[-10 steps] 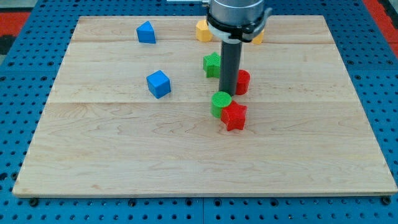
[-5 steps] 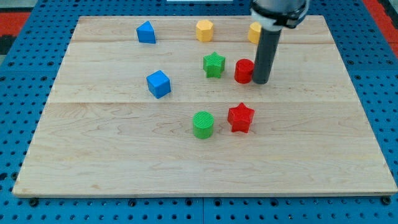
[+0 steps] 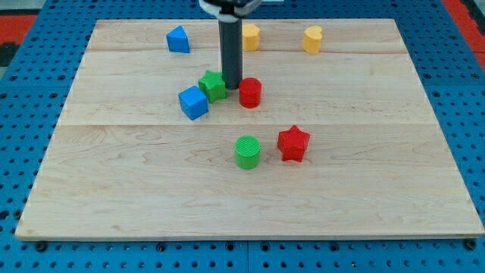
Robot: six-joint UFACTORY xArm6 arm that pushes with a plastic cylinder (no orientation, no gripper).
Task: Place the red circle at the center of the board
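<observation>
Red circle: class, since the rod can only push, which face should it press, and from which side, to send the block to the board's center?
Press the red circle on its upper curved side, from the view's top, pushing toward the view's bottom. It lies just above the board center. My tip sits at its left, between it and the green star, so it must reposition.

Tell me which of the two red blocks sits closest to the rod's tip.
The red circle, just to the view's right of my tip. The red star lies farther toward the view's bottom right, beside the green circle.
</observation>
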